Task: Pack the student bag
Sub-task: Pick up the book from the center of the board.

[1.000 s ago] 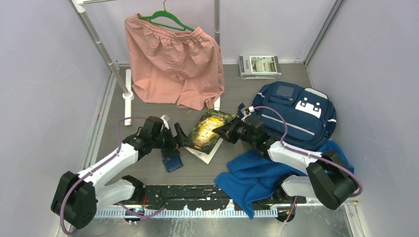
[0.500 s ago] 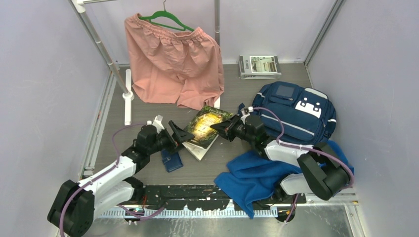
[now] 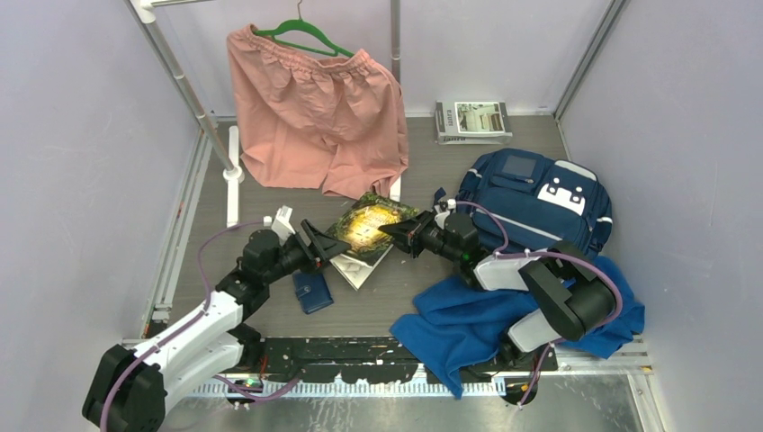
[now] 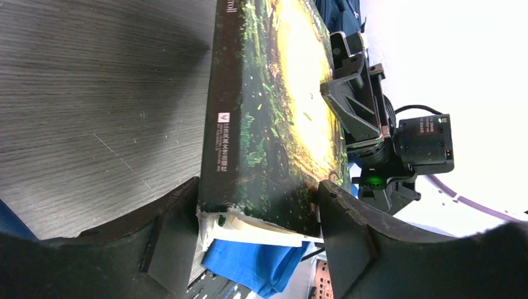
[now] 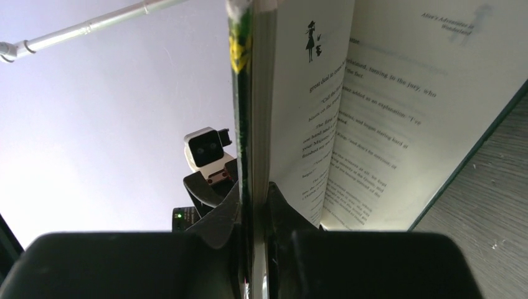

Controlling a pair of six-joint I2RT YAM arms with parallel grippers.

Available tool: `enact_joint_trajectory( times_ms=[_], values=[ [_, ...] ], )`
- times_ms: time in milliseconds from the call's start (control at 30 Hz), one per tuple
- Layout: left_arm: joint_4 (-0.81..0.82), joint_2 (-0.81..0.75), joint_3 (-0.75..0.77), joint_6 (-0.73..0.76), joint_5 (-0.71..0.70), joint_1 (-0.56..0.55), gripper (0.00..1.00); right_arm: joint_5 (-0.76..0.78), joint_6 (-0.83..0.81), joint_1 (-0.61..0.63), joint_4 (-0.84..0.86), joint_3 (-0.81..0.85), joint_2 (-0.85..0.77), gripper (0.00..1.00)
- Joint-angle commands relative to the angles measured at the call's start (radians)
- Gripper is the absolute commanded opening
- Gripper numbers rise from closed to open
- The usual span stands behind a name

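Pinches right jaws thin on front cover of book (image 3: 364, 225) at right gripper (image 3: 389, 230) in top view, spreads left gripper (image 3: 335, 245) wide astride opposite edge, finds student bag (image 3: 540, 211) lying far right on table (image 3: 270, 189) behind right arm, blue cloth (image 3: 468, 324) at its near edge; probably soft, floppy, light while unfilled, best taken at opening rim or top loop. Shows in left wrist view fingers (image 4: 171, 233) flanking book's near corner, pressing or not cannot tell; reads "roll" on spine, small publisher print illegible. Shows in right wrist view cover clamped, pages hanging loose, header "Alice's Adventures in Wonderland".
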Motion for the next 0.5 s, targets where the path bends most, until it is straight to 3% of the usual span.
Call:
enact_joint_trajectory(
  times_ms=[0,100,267,467],
  values=[
    [-0.03,-0.035,0.023,0.02,-0.037,0.001,0.62,-0.034,0.024,-0.006,0.113,0.009,-0.023,0.09],
    [-0.048,-0.045,0.031,0.023,-0.058,0.001,0.52,-0.063,-0.03,-0.006,0.017,0.017,-0.054,0.39],
    [-0.05,-0.042,0.038,0.015,-0.064,0.001,0.4,-0.055,-0.134,-0.005,-0.26,0.021,-0.146,0.68],
    [-0.052,-0.039,0.043,0.007,-0.072,0.001,0.39,-0.036,-0.238,-0.006,-0.549,0.042,-0.224,0.76]
  ],
)
